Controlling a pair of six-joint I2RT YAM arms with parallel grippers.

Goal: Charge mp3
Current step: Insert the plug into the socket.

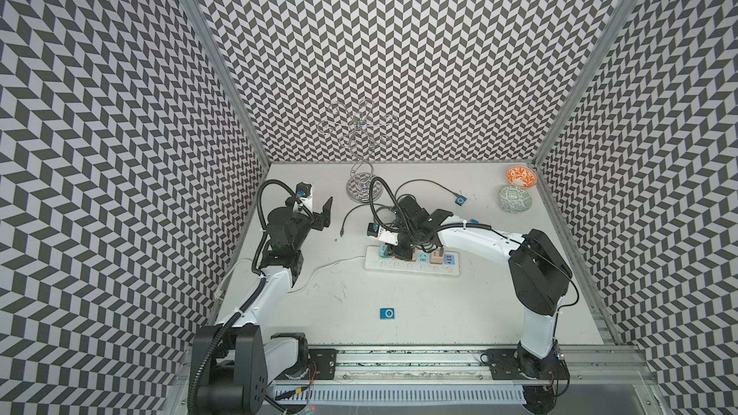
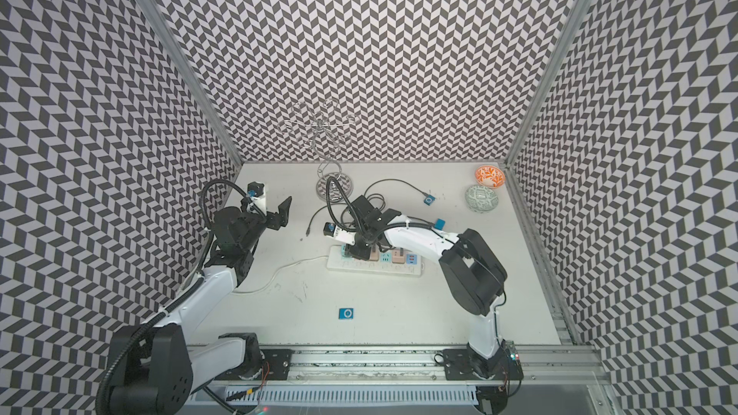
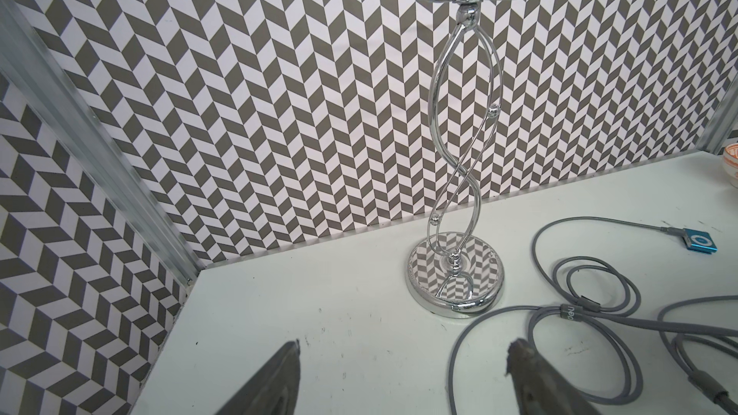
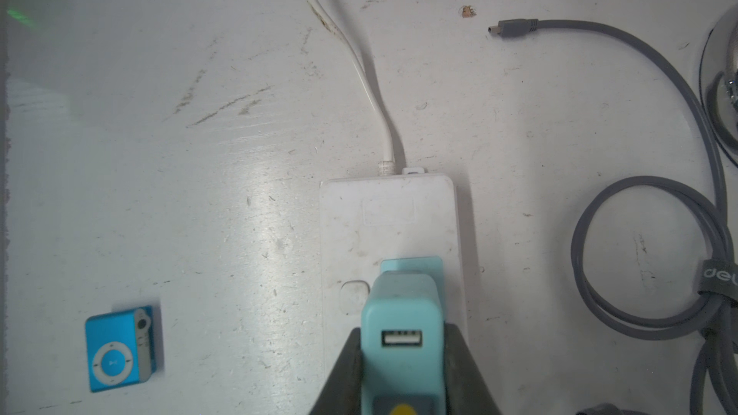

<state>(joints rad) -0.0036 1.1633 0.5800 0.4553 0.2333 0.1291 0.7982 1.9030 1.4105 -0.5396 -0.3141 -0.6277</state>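
My right gripper (image 4: 401,347) is closed on the teal USB charger (image 4: 401,313), a finger on each flank. It holds the charger upright over the nine o'clock end of the white power strip (image 4: 387,217). I cannot tell whether the prongs are fully home. The charger's USB port (image 4: 401,339) faces up and is empty. Reading a top view with twelve at the back wall, the loose mini plug (image 1: 342,234) of the grey cable (image 4: 639,57) lies on the desk (image 1: 439,313) at about ten o'clock from this gripper, near but apart. The blue mp3 player (image 1: 388,313) sits alone at six o'clock, well apart and with nothing plugged in. A second blue player (image 1: 461,200) lies at about two o'clock with a cable already in it. My left gripper (image 3: 403,345) hangs open and empty at about ten o'clock, short of the chrome stand (image 3: 455,273). I judge the step in hand to be seating the charger. The next move calls for a straight downward press and a clean release. Then I must find the cable's USB end, which my arm hides, and carry the mini plug to the player.
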